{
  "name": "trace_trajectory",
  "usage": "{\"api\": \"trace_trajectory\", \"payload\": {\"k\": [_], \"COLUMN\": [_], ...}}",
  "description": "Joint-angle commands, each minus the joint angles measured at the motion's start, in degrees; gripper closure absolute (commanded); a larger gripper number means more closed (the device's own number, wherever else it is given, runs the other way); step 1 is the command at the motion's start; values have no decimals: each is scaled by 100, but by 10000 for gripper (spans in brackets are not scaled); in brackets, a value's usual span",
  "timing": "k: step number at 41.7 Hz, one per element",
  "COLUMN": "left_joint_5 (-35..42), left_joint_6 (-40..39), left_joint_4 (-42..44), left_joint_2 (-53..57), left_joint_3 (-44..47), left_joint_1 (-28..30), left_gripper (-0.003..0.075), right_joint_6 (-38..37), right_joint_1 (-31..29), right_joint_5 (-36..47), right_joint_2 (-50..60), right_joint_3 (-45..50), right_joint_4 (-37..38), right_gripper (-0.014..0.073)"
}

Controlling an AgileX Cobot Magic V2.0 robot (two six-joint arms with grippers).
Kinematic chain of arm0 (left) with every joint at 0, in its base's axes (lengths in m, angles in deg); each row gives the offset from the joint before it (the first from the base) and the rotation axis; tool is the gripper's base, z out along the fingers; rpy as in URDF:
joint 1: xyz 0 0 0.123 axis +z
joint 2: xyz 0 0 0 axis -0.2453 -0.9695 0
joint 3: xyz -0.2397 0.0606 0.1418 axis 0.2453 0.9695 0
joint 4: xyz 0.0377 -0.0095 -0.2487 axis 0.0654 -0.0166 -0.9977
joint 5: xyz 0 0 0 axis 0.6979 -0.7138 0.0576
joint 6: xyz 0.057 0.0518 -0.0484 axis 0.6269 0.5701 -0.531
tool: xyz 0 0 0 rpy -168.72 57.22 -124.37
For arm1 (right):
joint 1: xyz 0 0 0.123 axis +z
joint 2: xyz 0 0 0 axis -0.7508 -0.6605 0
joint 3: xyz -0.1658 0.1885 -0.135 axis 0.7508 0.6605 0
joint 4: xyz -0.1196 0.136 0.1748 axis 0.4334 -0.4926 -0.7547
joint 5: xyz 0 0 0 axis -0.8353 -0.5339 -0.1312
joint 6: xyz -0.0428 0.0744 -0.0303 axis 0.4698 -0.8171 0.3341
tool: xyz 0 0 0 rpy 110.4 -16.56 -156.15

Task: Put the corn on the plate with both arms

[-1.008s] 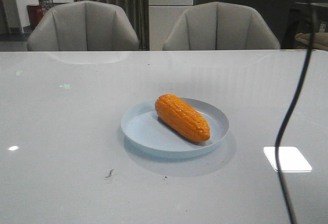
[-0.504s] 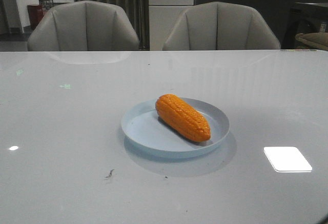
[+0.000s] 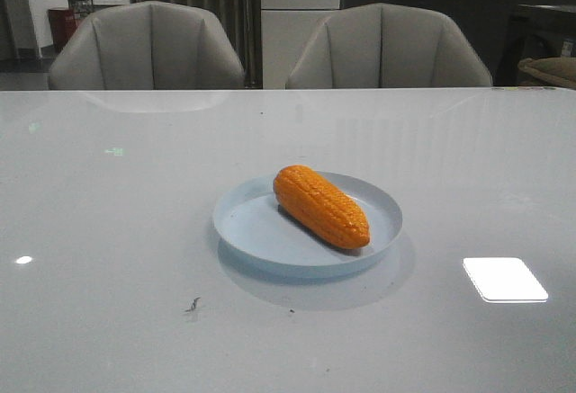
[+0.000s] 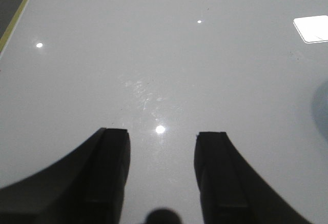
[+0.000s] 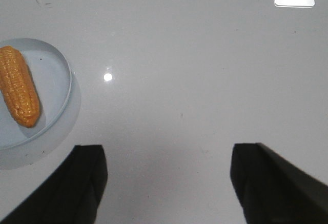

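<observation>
The orange corn [image 3: 320, 205] lies on its side in the pale blue plate [image 3: 247, 227] at the middle of the white table. From the right wrist the corn [image 5: 19, 86] and the plate [image 5: 57, 73] show off to one side, well apart from my right gripper [image 5: 167, 155], which is wide open over bare table. My left gripper [image 4: 161, 139] is open too, with nothing between its fingers; only a pale edge of the plate [image 4: 321, 103] shows at that view's border. Neither arm appears in the front view.
Two grey chairs [image 3: 148, 47] [image 3: 387, 47] stand behind the table's far edge. A bright light reflection [image 3: 505, 279] lies on the tabletop right of the plate. A small dark mark [image 3: 192, 304] sits near the front. The table's yellowish edge [image 4: 15, 19] shows in the left wrist view.
A black cable that hung at the right of the front view one second ago has left the view. Corn and plate have not moved.
</observation>
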Motion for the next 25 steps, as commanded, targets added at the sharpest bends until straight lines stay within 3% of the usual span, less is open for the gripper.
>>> {"api": "trace_trajectory", "payload": {"k": [1,6,15,25], "left_joint_5": [446,455,455,455], "left_joint_6": [-52,-52,-52,-52], "left_joint_4": [32,32,32,32], "left_joint_2": [14,14,14,14], "left_joint_3": [-168,-168,-168,-168], "left_joint_1": [-18,-18,-18,-18], "left_gripper": [356,427,626,631], "right_joint_6": [14,14,14,14], "right_joint_1": [-44,-44,-44,-44], "right_joint_5": [376,362,362,362], "right_joint_2": [56,56,56,56], "right_joint_3": [-150,-150,-150,-150], "right_joint_4": [73,73,73,73], "right_gripper": [-8,-8,-8,-8]}}
